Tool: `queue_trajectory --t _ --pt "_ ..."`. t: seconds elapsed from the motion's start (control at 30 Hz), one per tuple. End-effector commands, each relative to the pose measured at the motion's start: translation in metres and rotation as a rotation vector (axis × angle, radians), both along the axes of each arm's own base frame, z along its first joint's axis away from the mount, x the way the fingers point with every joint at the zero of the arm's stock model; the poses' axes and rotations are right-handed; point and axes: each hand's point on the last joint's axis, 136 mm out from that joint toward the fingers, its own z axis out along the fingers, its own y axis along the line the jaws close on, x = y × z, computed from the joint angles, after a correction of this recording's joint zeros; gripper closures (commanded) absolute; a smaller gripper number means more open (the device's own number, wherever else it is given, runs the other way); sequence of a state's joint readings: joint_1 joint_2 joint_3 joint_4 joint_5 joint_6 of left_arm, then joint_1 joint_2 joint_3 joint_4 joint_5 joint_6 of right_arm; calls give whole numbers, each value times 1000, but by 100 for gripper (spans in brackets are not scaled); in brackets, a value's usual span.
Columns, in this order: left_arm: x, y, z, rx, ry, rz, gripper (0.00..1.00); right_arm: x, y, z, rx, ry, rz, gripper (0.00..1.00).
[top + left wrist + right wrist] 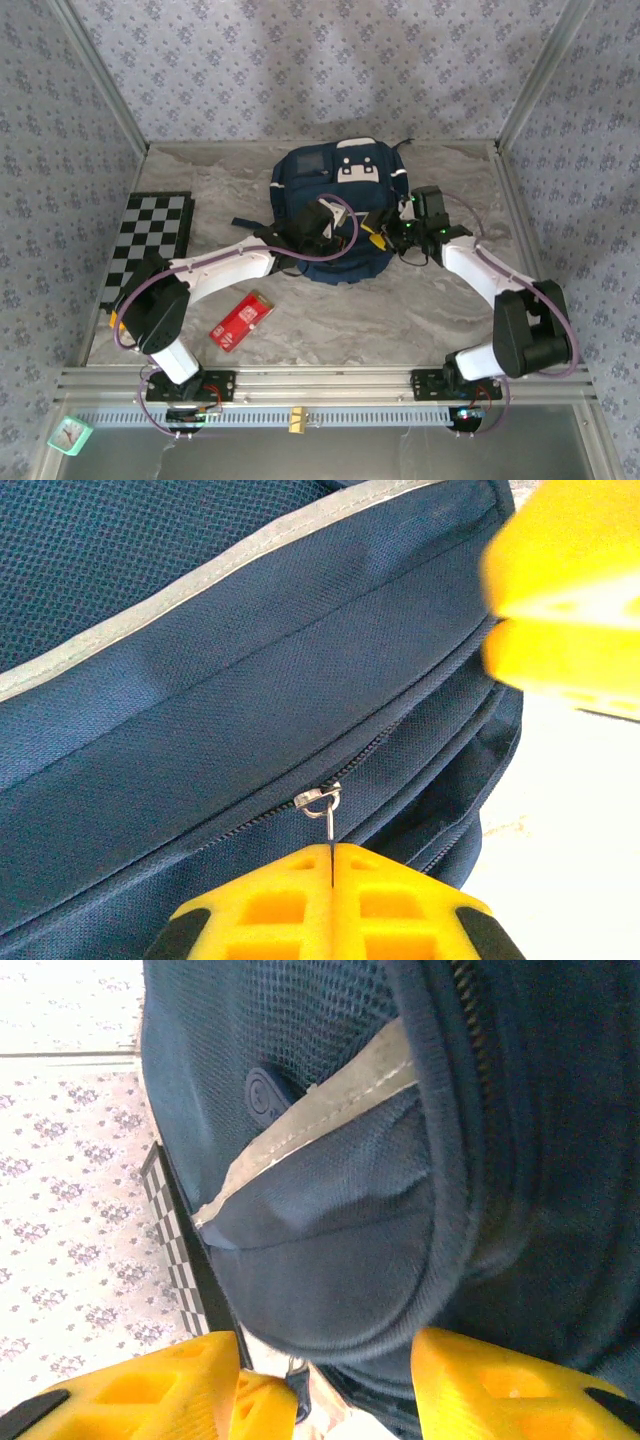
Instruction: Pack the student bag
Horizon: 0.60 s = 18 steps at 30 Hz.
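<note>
Item: large navy-blue fabric backpack [335,215], far centre of the marbled surface [400,320]. Left hand [331,852] clenched on its silver zip pull [325,815]; right hand [330,1370] released at its right corner. We judge it best to pull along the zip track, with the fabric braced.

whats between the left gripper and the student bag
A thin metal zipper pull. In the left wrist view, the left gripper is shut on its lower end, and the pull runs up to the zipper on the student bag.
</note>
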<state>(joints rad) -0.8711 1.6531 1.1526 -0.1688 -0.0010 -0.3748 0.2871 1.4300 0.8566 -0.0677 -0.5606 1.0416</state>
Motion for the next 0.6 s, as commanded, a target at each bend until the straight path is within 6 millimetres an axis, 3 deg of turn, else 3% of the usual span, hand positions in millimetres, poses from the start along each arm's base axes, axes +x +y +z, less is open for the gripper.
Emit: queue_trajectory --t 0.0,0.1,0.3,0.47,0.57 --pt "-4 -9 17 -26 -15 -33 100 17 6 4 29 -33 -31 54" --pt "-5 -8 19 -30 -18 -34 100 25 2 1 3 -46 -58 60" --pt "-6 5 15 -9 -17 -18 100 33 -16 -4 -5 -45 -78 84" --pt "-7 35 2 38 -1 41 100 33 -41 12 -44 -71 -68 97" --pt "-1 61 -12 52 32 100 100 36 -56 21 -27 -74 -66 100"
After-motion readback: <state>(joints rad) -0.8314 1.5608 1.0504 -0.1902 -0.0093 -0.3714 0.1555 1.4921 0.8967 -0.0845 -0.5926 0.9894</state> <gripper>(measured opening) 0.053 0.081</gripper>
